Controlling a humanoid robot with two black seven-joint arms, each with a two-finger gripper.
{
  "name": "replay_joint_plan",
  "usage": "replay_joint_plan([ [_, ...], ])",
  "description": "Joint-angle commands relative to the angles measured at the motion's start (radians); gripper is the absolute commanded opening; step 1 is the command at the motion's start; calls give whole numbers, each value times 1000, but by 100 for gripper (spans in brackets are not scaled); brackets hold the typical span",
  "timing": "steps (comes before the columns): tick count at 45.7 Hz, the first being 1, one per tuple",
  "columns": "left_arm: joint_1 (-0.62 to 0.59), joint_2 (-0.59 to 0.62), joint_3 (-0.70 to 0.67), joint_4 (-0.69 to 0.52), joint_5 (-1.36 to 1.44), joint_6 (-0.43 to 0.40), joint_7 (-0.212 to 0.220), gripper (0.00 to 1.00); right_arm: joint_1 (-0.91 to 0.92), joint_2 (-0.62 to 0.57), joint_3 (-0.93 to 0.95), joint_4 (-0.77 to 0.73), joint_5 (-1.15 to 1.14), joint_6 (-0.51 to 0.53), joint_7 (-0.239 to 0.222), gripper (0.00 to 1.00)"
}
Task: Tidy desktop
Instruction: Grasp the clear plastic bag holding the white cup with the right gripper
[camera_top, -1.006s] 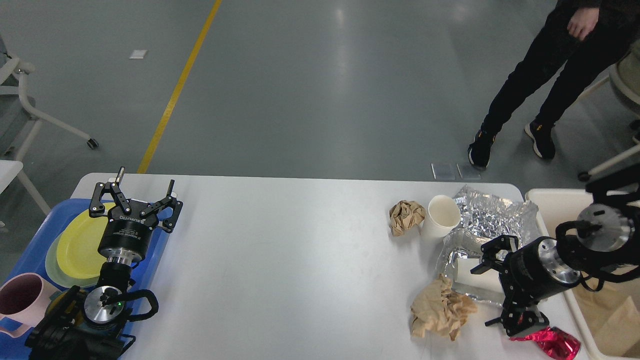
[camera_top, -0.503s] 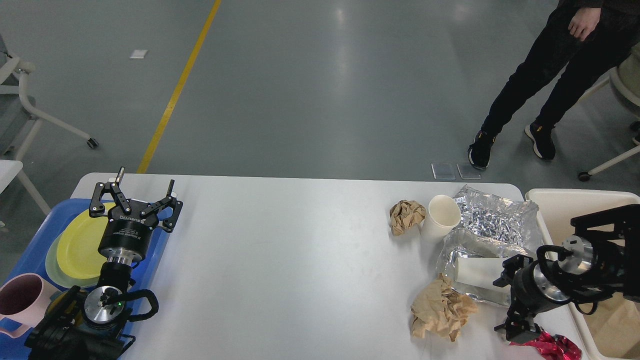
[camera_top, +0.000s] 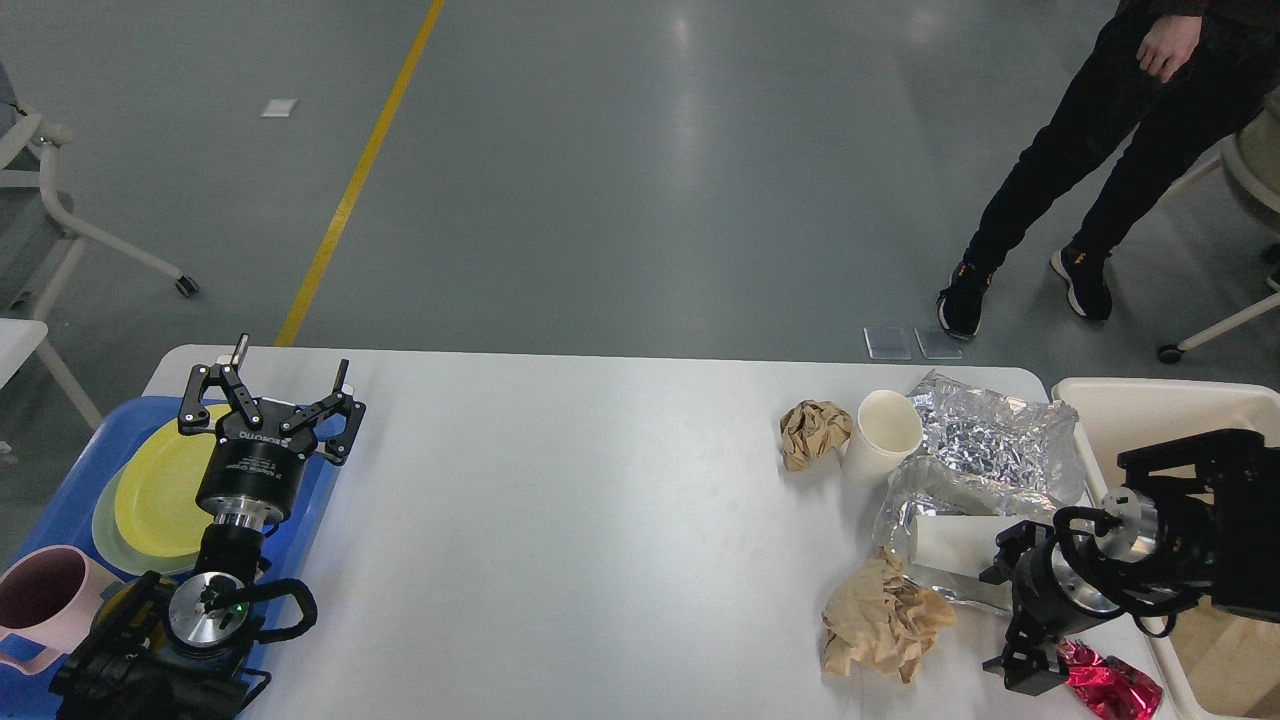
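Right tool (camera_top: 1010, 620), fingers spread, hovers beside crinkly red foil (camera_top: 1110, 685) on the smooth white desktop (camera_top: 600, 500).

the only lettering that showed was a short white brand word printed on the black body of the left gripper (camera_top: 287, 385), just below its spread fingers, near the far left corner of the desktop (camera_top: 600, 520). the word stood upside down to the head view and looked like "robotiq", though the letters were small and not fully sure. a small pale label with fine print sat on the same gripper body below the word, too small to read. no readable text showed on the paper cup (camera_top: 882, 432) near the far right corner, nor on the red wrapper (camera_top: 1110, 685) at the near right corner.
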Motion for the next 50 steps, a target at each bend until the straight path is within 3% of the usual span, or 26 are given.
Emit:
replay_joint_plan([
  [1,-1,0,0,-1,0,0,0,96,-3,8,0,-4,-36,3,1,49],
  [4,1,0,0,-1,0,0,0,96,-3,8,0,-10,-79,0,1,27],
  [6,-1,0,0,-1,0,0,0,96,-6,10,0,-25,-104,-1,1,21],
  [24,1,0,0,1,0,0,0,96,-40,37,29,-59,-133,-9,1,19],
  [29,1,0,0,1,0,0,0,96,-42,40,32,-59,-133,-6,1,0],
  [50,-1,0,0,-1,0,0,0,96,-25,39,46,-44,-130,6,-1,0],
])
